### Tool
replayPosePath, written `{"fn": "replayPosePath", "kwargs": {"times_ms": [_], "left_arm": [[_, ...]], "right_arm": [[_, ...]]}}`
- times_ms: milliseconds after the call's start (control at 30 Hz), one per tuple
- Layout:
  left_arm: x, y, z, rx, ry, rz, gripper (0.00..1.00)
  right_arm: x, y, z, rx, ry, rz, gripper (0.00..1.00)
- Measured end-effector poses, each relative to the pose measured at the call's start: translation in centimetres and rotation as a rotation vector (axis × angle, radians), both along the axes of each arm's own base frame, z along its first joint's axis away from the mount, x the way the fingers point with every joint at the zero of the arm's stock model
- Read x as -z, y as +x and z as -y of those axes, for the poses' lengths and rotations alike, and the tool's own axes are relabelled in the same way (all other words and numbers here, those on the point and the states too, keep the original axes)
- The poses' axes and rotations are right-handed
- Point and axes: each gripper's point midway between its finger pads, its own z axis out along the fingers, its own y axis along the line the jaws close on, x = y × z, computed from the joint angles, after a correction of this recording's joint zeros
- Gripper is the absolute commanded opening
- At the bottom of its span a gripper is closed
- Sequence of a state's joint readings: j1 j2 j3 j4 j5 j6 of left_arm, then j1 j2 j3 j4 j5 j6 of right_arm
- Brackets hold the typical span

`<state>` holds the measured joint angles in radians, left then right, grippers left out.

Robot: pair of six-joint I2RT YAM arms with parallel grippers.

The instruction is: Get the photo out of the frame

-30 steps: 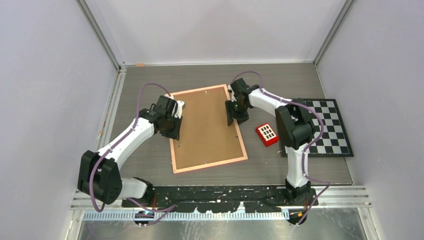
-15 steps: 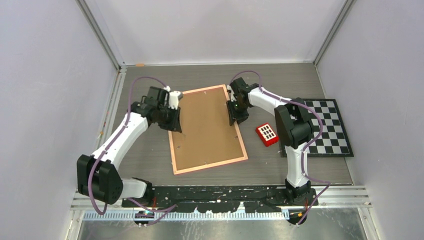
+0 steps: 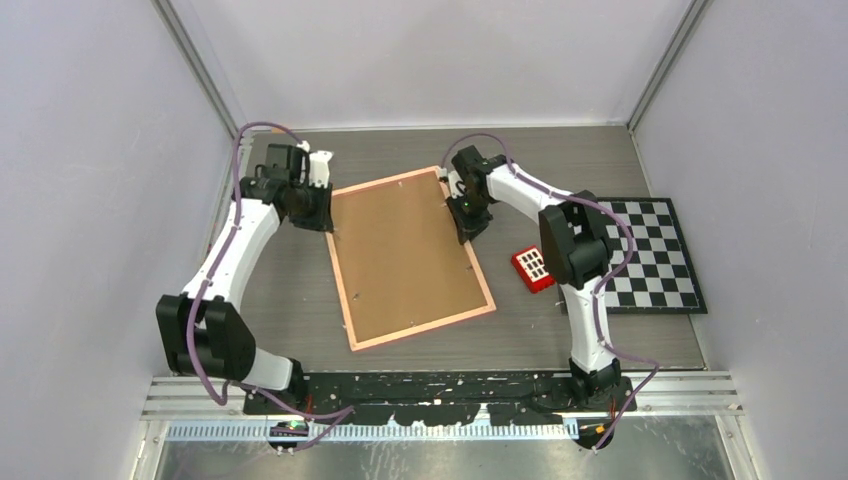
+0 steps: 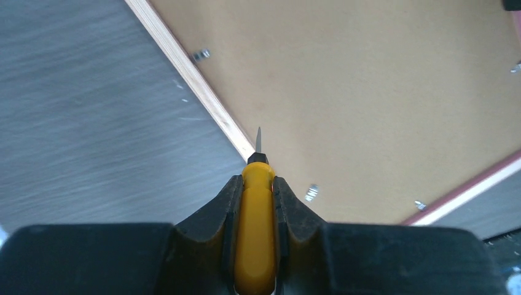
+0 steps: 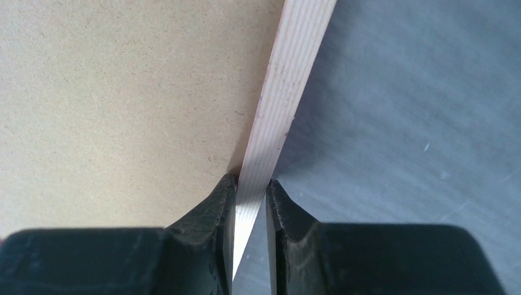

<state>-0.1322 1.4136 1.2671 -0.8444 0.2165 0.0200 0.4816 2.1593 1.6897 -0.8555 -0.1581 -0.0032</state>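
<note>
The frame (image 3: 405, 255) lies face down on the table, its brown fibreboard back (image 4: 381, 92) up, with small metal clips (image 4: 312, 192) along its thin pink border (image 5: 289, 92). The photo is hidden beneath that back. My left gripper (image 3: 318, 215) hovers at the frame's far left corner, shut on a yellow-handled screwdriver (image 4: 257, 227); its thin blade points over the left border. In the left wrist view the left gripper (image 4: 256, 181) clamps the handle. My right gripper (image 3: 467, 228) sits on the right border near its middle, and its fingers pinch that border between them in the right wrist view (image 5: 250, 184).
A black-and-white checkerboard (image 3: 650, 255) lies at the right of the table. A small red box (image 3: 533, 267) with dark cells rests between it and the frame. Grey walls with metal rails close in the left, back and right sides.
My left arm has swung from the middle of the left border to the far left corner. The right jaws have closed on the right border, and the frame has turned slightly.
</note>
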Motion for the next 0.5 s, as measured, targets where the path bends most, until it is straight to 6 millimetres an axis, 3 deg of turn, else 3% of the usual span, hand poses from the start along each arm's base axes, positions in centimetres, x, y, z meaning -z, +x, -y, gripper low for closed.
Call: {"fn": "replayPosePath", "kwargs": {"times_ms": [200,500], "left_arm": [[0.4,3.3,-2.9,0.004,0.096,0.010,0.00],[3.3,5.9,-4.3,0.120,0.203,-0.008,0.00]], "right_arm": [[-0.2,2.6,-1.8,-0.121,0.019,0.057,0.01],[-0.2,2.7,-1.9,-0.149,0.019,0.063,0.01]]}}
